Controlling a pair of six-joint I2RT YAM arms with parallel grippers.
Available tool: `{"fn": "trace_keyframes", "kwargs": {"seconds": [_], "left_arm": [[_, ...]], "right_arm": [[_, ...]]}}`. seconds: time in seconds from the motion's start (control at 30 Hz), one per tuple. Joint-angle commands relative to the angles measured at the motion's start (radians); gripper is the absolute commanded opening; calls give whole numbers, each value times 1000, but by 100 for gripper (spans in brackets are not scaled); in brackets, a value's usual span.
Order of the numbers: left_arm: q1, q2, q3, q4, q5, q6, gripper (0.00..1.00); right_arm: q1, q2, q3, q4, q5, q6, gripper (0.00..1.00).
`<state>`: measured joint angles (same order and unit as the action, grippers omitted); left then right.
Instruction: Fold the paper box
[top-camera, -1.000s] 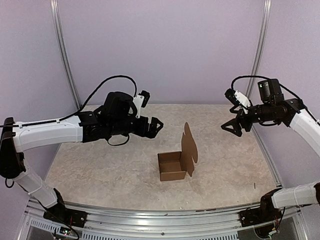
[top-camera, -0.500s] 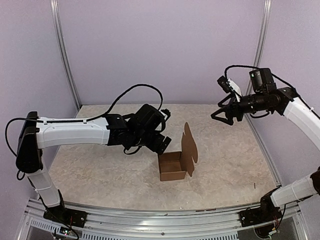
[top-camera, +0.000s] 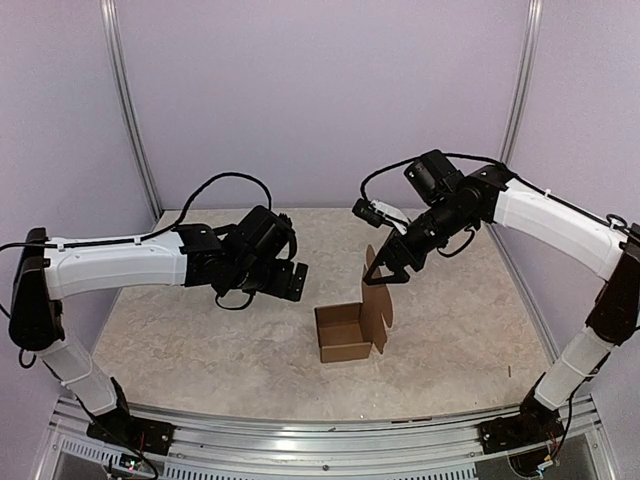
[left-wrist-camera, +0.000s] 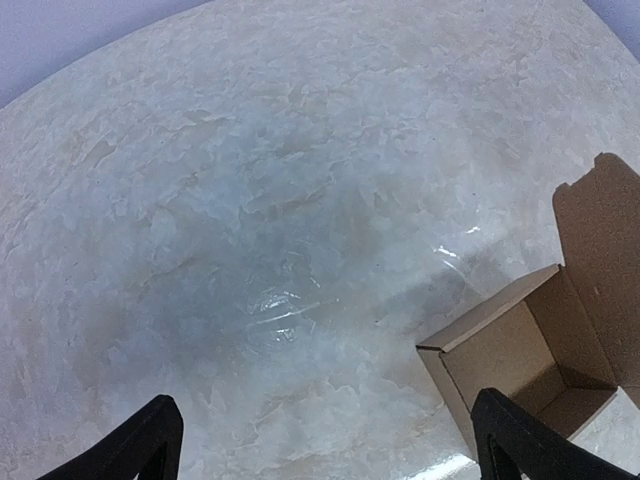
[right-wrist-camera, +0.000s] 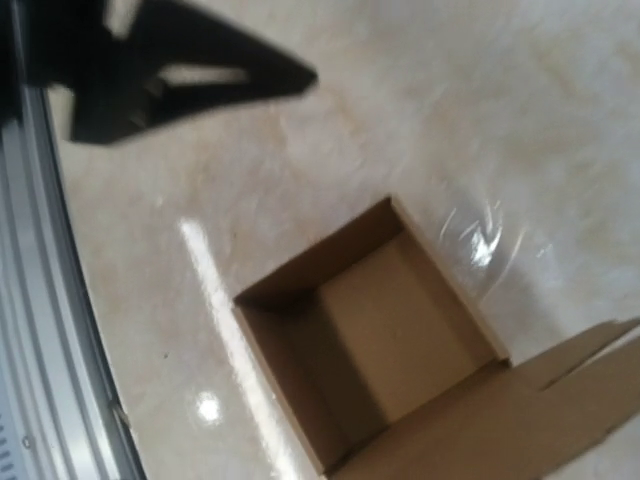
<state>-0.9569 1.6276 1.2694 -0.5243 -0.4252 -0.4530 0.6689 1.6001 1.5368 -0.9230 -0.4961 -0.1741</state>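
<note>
The paper box (top-camera: 343, 336) is a small brown cardboard box standing open on the table, its lid flap (top-camera: 378, 300) upright on the right side. In the right wrist view I look down into the paper box (right-wrist-camera: 400, 320), and my own fingers do not show there. My right gripper (top-camera: 386, 274) hangs at the top edge of the lid flap with its jaws apart, and I cannot tell whether it touches the flap. My left gripper (top-camera: 293, 281) hovers left of the box, open and empty. In its wrist view the left gripper (left-wrist-camera: 330, 450) frames bare table, with the paper box (left-wrist-camera: 505, 345) by the right fingertip (left-wrist-camera: 510, 440).
The marble-patterned table top (top-camera: 200, 340) lies all round the box. An aluminium rail (top-camera: 300, 425) runs along the near edge, also seen as the rail (right-wrist-camera: 40, 320) in the right wrist view. A dark blurred shape (right-wrist-camera: 170, 70) sits at that view's top left.
My right arm has swung in to the left and down, from the far right to the top of the lid flap. My left arm reached toward the box, then drew back a little to the left.
</note>
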Motion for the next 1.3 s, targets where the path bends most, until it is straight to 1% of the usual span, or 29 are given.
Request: {"fn": "trace_keyframes", "kwargs": {"seconds": [0.0, 0.1, 0.17, 0.2, 0.3, 0.33, 0.37, 0.4, 0.43, 0.5, 0.57, 0.63, 0.7, 0.73, 0.77, 0.83, 0.9, 0.97, 1.0, 1.07, 1.13, 1.27], "left_arm": [[-38, -59, 1, -71, -28, -107, 99], [-35, -57, 36, -163, -54, -157, 99], [-28, -45, 63, -232, -62, -174, 99], [-23, -33, 78, -284, -72, -202, 99], [-7, -31, 88, -339, -41, -211, 92], [1, -37, 85, -351, -34, -220, 92], [12, -47, 80, -362, -22, -229, 93], [23, -54, 71, -367, -13, -230, 98], [28, -75, 57, -352, -15, -215, 99], [15, -124, -4, -271, -61, -153, 99], [-19, -221, -107, -98, -100, -61, 99], [-46, -327, -226, 104, -86, 21, 99], [-39, -468, -337, 276, -9, 76, 99], [-22, -512, -384, 347, 47, 99, 99], [-1, -577, -423, 396, 96, 113, 99], [53, -645, -478, 466, 221, 171, 99], [106, -679, -500, 512, 377, 241, 98], [147, -674, -488, 515, 522, 294, 92], [149, -653, -473, 516, 578, 323, 90], [147, -607, -434, 496, 649, 381, 86], [137, -542, -393, 458, 667, 423, 83], [118, -433, -338, 439, 673, 494, 84]], "right_arm": [[22, 24, 9, -37, 101, 35, 73], [23, 24, -3, -27, 144, 41, 62], [23, 17, -10, -20, 158, 37, 51], [23, 13, -12, -16, 160, 33, 44], [23, 7, -8, -7, 167, 20, 28], [23, 9, -6, -8, 161, 15, 25], [23, 9, -5, -8, 149, -6, 21], [25, 13, -4, -9, 140, -15, 17], [28, 14, -2, -9, 137, -20, 13], [36, 21, 7, -11, 131, -37, 6], [43, 29, 22, -16, 131, -65, 0], [47, 44, 42, -24, 136, -99, 0], [49, 64, 71, -46, 125, -164, 0], [49, 76, 89, -63, 122, -204, 0], [49, 91, 108, -89, 112, -248, 0], [49, 117, 136, -131, 94, -334, 0], [48, 131, 136, -151, 79, -408, 0], [49, 144, 133, -167, 54, -469, 0], [49, 151, 135, -171, 44, -491, 0], [49, 164, 141, -173, 27, -516, 0], [49, 169, 147, -165, 13, -517, 0], [49, 145, 145, -151, -24, -509, 0]]}}
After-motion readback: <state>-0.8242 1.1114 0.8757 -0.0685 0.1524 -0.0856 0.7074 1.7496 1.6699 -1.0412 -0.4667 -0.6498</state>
